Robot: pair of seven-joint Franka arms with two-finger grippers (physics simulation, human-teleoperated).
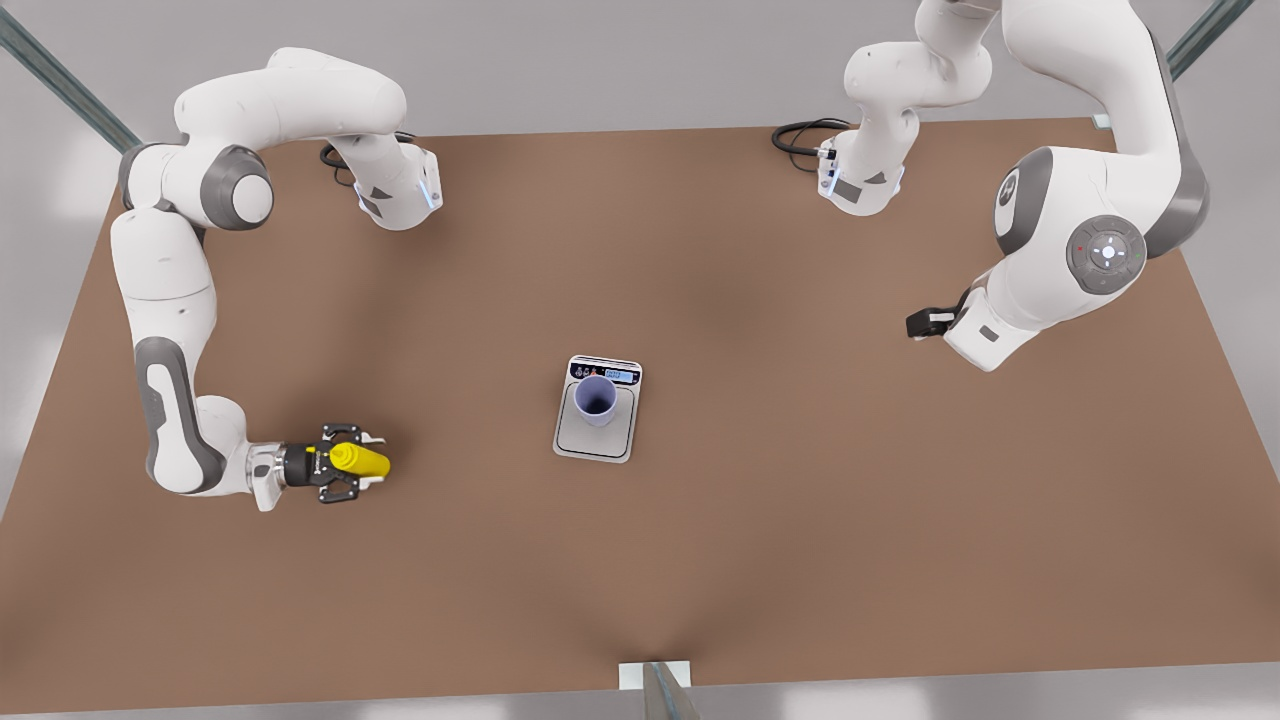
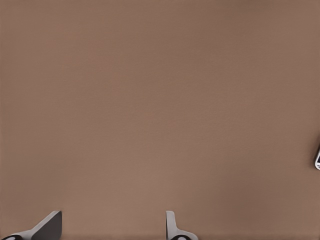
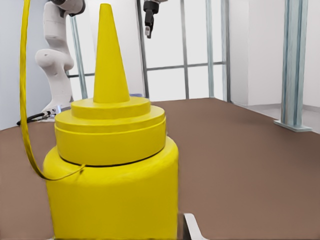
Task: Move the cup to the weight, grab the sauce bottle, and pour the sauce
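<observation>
The lavender cup [image 1: 597, 398] stands upright on the grey plate of the scale [image 1: 592, 445], just in front of its display strip. The yellow sauce bottle [image 1: 358, 460] stands upright on the table at the front view's left, and its body and nozzle loom close in the right wrist view [image 3: 112, 185]. My right gripper [image 1: 372, 460] reaches in sideways, open, with one finger on each side of the bottle and a sliver of table between finger [image 3: 192, 227] and bottle. My left gripper [image 1: 913, 324] hangs open above the table at the front view's right, holding nothing.
The brown table [image 1: 800, 520] spreads wide around the scale. Both arm bases stand along its far edge, with a black cable [image 1: 800, 135] beside each. A small post [image 1: 655, 680] sits at the near edge. The scale's edge [image 2: 317, 157] shows in the left wrist view.
</observation>
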